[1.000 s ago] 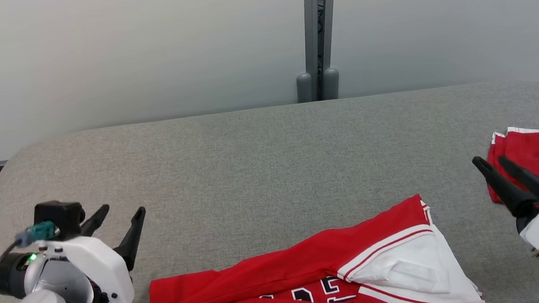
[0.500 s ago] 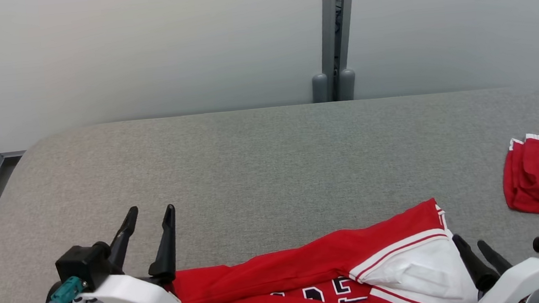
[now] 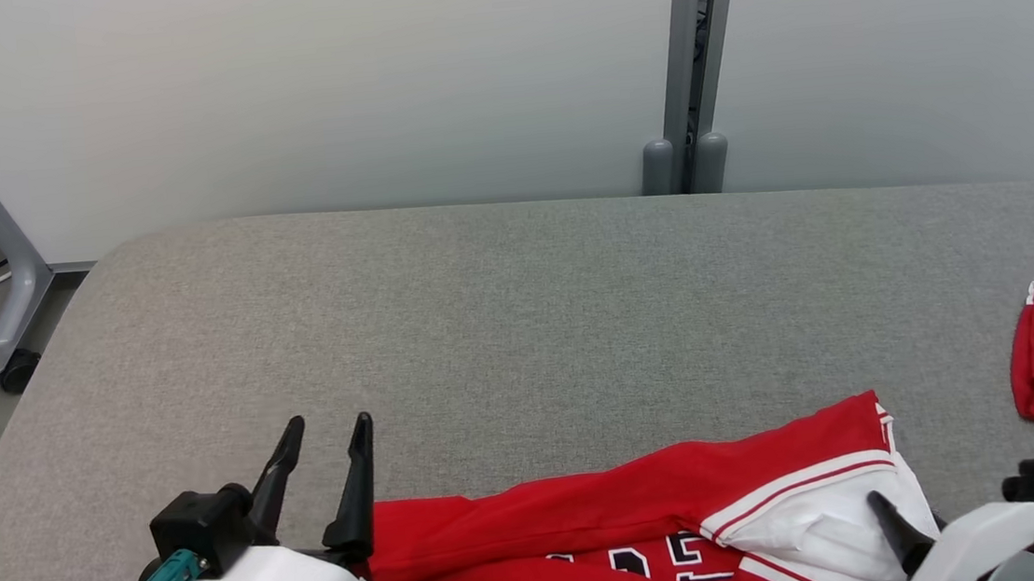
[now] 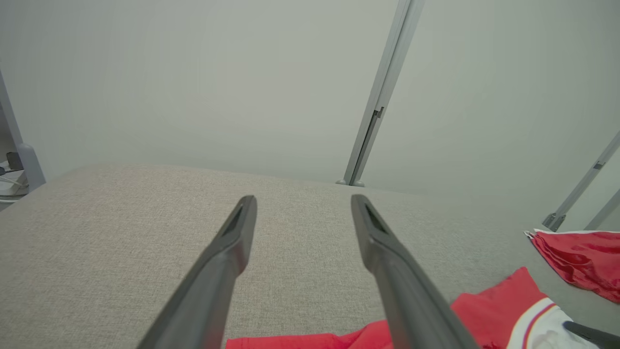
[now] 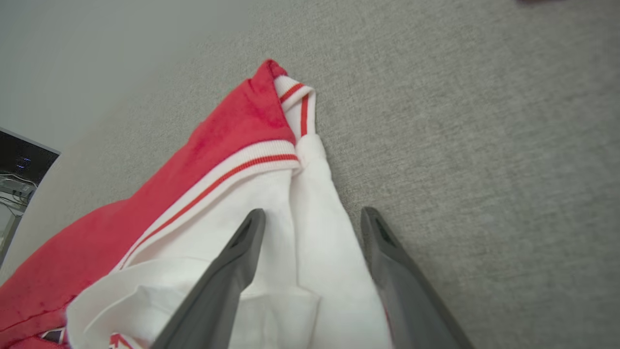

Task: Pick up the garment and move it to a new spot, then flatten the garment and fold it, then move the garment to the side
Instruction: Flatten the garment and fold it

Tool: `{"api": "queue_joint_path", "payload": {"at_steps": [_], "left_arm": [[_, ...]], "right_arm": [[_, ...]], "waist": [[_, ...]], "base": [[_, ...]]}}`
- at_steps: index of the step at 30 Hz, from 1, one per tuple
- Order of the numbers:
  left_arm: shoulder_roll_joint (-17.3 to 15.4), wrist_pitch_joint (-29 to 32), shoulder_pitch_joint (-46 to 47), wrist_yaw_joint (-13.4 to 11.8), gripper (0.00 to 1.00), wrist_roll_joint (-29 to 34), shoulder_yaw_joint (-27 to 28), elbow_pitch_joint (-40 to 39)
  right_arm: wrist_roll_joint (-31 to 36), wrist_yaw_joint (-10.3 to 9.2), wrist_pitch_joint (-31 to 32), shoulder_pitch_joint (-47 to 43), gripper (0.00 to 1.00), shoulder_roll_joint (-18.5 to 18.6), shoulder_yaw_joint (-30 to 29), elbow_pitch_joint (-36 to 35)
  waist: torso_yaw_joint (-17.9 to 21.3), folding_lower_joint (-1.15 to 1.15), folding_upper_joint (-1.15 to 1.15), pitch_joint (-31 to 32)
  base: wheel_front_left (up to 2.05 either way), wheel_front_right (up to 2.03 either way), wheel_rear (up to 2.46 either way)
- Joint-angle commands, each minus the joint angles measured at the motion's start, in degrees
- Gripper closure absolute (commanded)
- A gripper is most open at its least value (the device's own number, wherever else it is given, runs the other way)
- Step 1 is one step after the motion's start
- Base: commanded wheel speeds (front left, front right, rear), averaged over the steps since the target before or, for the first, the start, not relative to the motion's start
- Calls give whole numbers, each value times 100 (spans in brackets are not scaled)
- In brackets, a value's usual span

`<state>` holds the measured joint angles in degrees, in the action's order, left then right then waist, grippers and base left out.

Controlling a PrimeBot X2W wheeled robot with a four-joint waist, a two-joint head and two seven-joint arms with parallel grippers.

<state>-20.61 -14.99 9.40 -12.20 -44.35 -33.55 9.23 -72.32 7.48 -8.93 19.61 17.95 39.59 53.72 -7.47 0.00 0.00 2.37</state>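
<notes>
Running off head view's bottom — garment (image 3: pixel 611 507); R gripper (image 5: pixel 312 214) partly cut too.

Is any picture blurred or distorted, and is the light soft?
Head view: soft, even light, no glare, grey fabric table sharp. Left wrist view: wide-angle lens tilts the grey wall post. Right wrist view: red-and-white jersey in sharp focus.
</notes>
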Motion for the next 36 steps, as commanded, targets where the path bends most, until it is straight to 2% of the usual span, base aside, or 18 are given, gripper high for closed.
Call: {"api": "queue_joint_path", "payload": {"at_steps": [1,5,6,7,8,16,23,30,36], "left_arm": [[29,-22,-38,43,0,69,29,37],[102,-22,-38,113,0,116,31,126],[114,-22,-37,123,0,130,32,150],[130,-22,-36,142,0,146,32,170],[149,-22,-33,149,0,164,30,182],[216,-23,-12,170,0,314,67,238],[290,-22,-129,114,0,768,342,214],[694,-23,-451,224,0,1371,1076,-34],[1055,-22,-752,487,0,1878,1623,-132]], "right_arm": [[-71,2,243,17,0,-108,79,66],[-119,1,621,15,0,-238,192,180],[-148,1,723,-4,11,-264,216,166],[-155,2,794,-13,64,-272,239,141],[-165,2,823,-13,100,-265,254,107],[-192,2,433,160,100,-31,128,-203],[-258,1,253,282,100,297,-15,-332],[-284,1,167,374,100,791,-161,-397],[-306,1,81,396,100,1112,-289,-448]], "waist": [[-27,0,0,-17],[-84,0,0,-46],[-95,0,0,-51],[-105,0,0,-56],[-114,0,0,-62],[-78,0,0,-81],[113,0,0,-86],[374,0,0,-105],[477,0,0,-89]], "base": [[0,0,0],[0,0,0],[0,0,0],[0,0,0],[0,0,0],[0,0,0],[0,0,0],[0,0,0],[0,0,0]]}}
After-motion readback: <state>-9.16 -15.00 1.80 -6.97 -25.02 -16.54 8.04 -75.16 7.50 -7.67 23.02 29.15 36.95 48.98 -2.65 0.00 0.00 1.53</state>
